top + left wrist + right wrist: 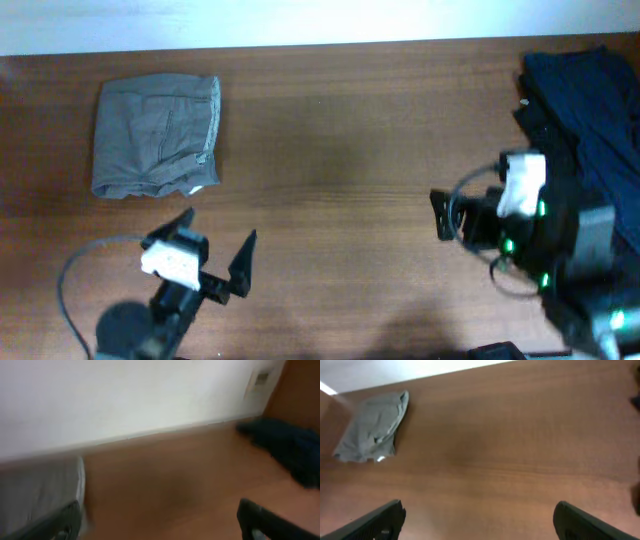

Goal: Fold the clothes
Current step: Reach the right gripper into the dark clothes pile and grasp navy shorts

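A folded grey garment lies at the far left of the wooden table; it also shows in the left wrist view and the right wrist view. A heap of dark navy clothes lies unfolded at the far right, also in the left wrist view. My left gripper is open and empty, near the front edge just below the grey garment. My right gripper is open and empty, left of the navy heap, pointing toward the table's middle.
A white wall runs along the table's far edge. A grey cable loops by the left arm. Bare wood lies between the two garments.
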Robot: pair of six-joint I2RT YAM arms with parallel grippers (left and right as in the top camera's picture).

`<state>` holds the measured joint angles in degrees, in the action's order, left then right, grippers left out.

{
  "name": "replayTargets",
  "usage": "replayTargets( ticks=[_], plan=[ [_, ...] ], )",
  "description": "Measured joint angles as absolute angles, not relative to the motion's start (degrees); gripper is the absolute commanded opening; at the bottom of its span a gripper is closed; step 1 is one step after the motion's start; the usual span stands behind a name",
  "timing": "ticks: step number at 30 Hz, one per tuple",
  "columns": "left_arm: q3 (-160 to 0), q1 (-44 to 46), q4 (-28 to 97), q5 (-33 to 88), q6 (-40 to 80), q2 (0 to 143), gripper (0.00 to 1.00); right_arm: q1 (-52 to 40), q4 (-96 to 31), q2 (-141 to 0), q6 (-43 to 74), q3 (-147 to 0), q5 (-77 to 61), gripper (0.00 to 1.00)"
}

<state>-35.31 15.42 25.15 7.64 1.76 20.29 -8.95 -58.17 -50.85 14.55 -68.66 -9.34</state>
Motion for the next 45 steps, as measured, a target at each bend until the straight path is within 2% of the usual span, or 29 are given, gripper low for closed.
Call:
replayTargets(
  ticks=[7, 13, 15, 24, 30, 32, 36, 42, 43, 45],
  plan=[
    [-65.71, 15.57, 46.92, 6.79, 1.23, 51.81, 0.99, -7.22, -72.03, -70.48, 14.57, -88.90, -2.72, 0.99],
    [-85.12, 15.59, 58.70, 6.74, 0.27, 69.69, 0.99, 4.21, -73.14, -87.53, 16.99, -100.71, 4.62, 0.99],
    [-88.49, 15.59, 60.62, 6.74, -0.21, 73.28, 0.99, 8.25, -72.36, -92.95, 17.39, -103.28, 5.04, 0.94],
    [-90.13, 15.59, 64.69, 6.79, -0.45, 78.65, 0.99, 27.75, -59.64, -113.99, 18.72, -110.89, 1.30, 0.84],
    [-90.13, 15.59, 65.14, 6.76, -0.45, 78.65, 0.99, 35.09, -50.94, -119.37, 19.57, -111.50, 0.01, 0.84],
    [-90.13, 15.59, 65.17, 6.79, -0.45, 78.65, 0.99, 36.21, -48.29, -121.14, 19.64, -111.74, -0.51, 0.85],
    [-90.13, 15.59, 65.17, 6.79, -0.45, 78.65, 0.99, 36.40, -45.01, -124.90, 19.53, -111.77, -1.41, 0.99],
    [-90.13, 15.59, 65.95, 6.85, -0.45, 78.65, 0.99, 35.94, -41.04, -130.15, 19.42, -111.77, -0.25, 1.00],
    [-90.13, 15.59, 66.08, 6.92, -0.45, 78.65, 0.99, 35.94, -40.60, -130.65, 19.14, -111.77, 0.01, 0.97],
    [-90.13, 15.59, 66.24, 7.05, -0.45, 78.65, 0.99, 35.90, -39.94, -131.31, 18.00, -111.77, 0.34, 0.77]
  ],
)
